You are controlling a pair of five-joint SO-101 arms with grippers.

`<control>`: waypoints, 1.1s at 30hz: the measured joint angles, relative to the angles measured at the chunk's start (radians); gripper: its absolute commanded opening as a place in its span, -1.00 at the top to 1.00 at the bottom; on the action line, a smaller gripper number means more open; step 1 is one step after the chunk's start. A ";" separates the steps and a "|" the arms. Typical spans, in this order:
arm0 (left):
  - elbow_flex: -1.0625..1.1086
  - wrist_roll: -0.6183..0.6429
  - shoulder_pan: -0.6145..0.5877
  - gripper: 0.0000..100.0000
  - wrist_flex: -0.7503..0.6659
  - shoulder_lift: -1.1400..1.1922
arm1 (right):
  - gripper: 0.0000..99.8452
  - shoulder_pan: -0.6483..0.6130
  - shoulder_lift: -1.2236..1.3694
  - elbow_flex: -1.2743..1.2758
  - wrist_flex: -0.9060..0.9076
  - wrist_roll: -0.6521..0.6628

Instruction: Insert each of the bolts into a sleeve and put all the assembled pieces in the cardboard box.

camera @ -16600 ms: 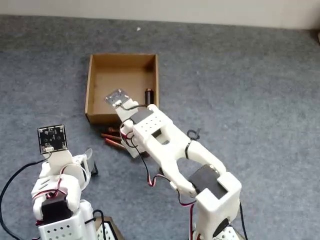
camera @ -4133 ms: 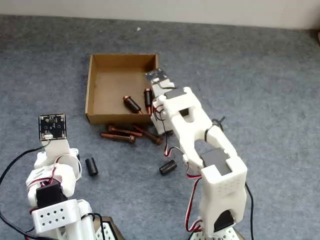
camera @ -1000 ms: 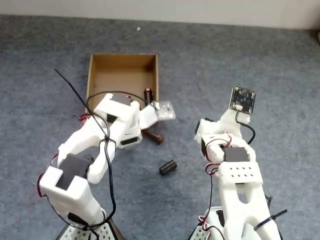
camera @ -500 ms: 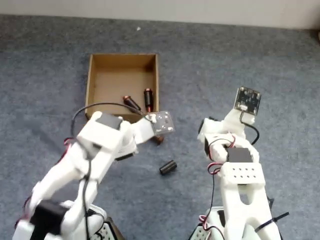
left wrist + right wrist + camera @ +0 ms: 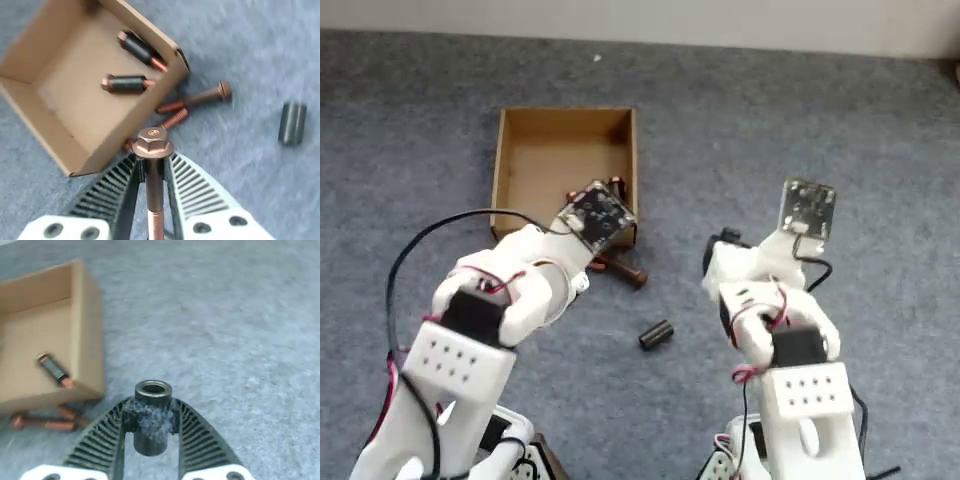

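Two assembled pieces [image 5: 127, 83] lie in the cardboard box [image 5: 498, 170]; near it the left end effector [image 5: 152, 167] grips a bolt [image 5: 154, 147], the right end effector [image 5: 152, 412] a sleeve [image 5: 153, 400], with loose bolts [image 5: 197, 98] and a spare sleeve [image 5: 292, 122] unpaired

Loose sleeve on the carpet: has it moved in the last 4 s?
No. The loose sleeve lies at the same spot off the near right corner of the cardboard box, with the same tilt.

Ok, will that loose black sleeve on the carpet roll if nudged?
The loose sleeve lies on its side and is round, so a sideways nudge would probably roll it. The carpet looks fuzzy, so it likely stops soon. It looks like a stiff tube, probably fine under a firm pinch.
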 measured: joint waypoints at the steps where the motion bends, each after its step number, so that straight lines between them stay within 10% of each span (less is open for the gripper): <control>1: 0.000 0.028 0.000 0.99 0.000 -0.028 | 0.99 -0.020 -0.029 0.000 0.020 0.012; 20: 0.221 0.456 0.000 0.99 -0.247 -0.601 | 0.99 -0.330 -0.273 0.100 0.074 0.091; 33: 0.258 0.577 0.034 0.99 -0.351 -0.686 | 0.99 -0.494 -0.598 0.505 -0.230 0.279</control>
